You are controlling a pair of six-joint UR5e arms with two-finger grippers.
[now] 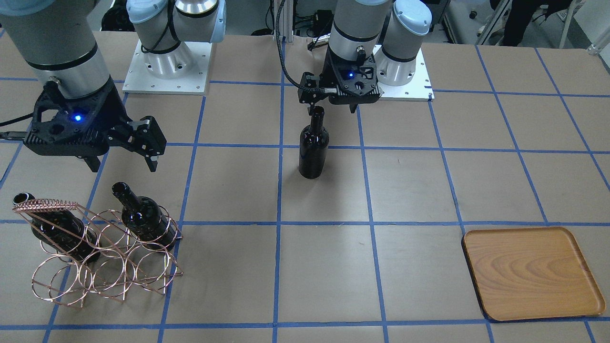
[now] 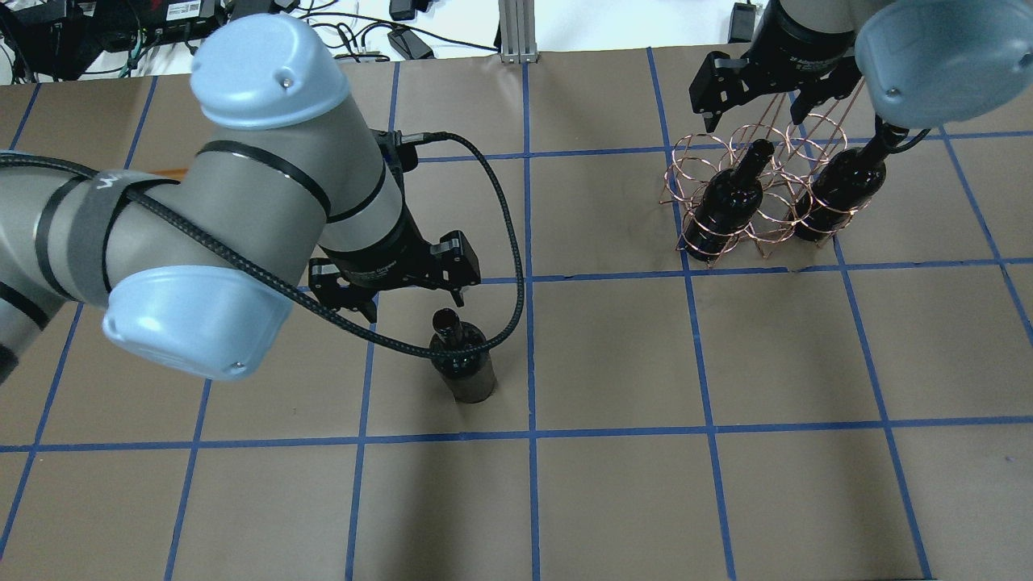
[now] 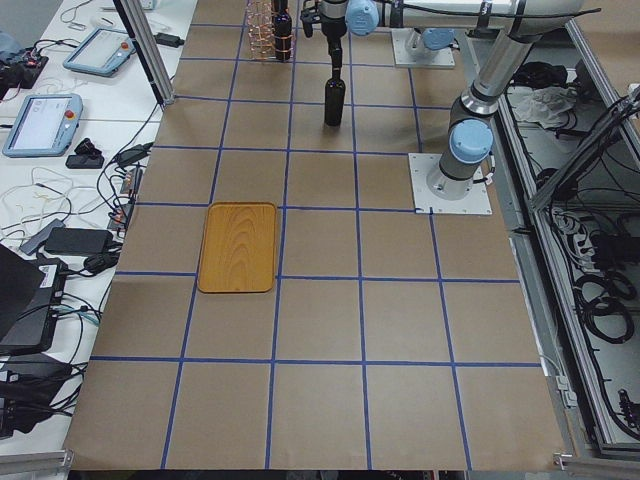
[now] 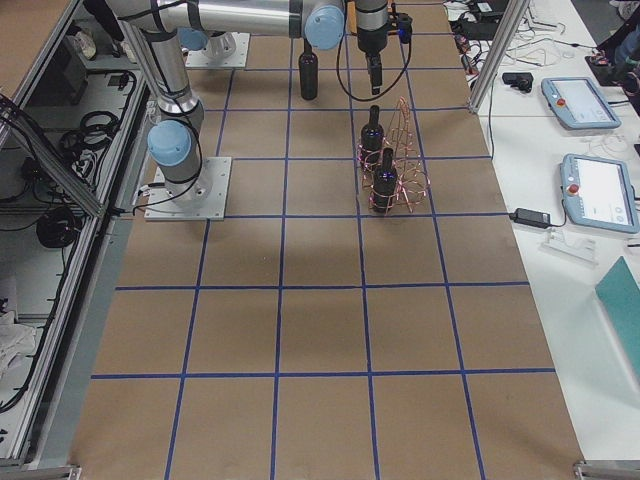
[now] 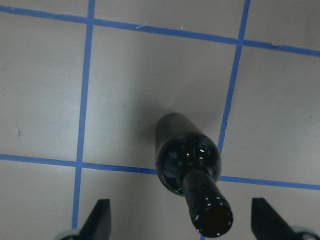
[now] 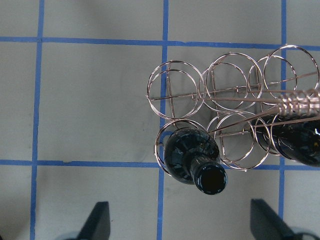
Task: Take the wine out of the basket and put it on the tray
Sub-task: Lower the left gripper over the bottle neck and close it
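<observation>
One wine bottle stands upright on the table near the middle, also seen in the overhead view and the left wrist view. My left gripper is open just over its mouth, with fingers on either side, not touching. Two more bottles lie tilted in the copper wire basket. My right gripper is open and empty above the basket. The wooden tray lies empty on the left arm's side.
The table is brown paper with a blue tape grid. Both arm bases stand at the robot's edge. The left arm's black cable loops beside the standing bottle.
</observation>
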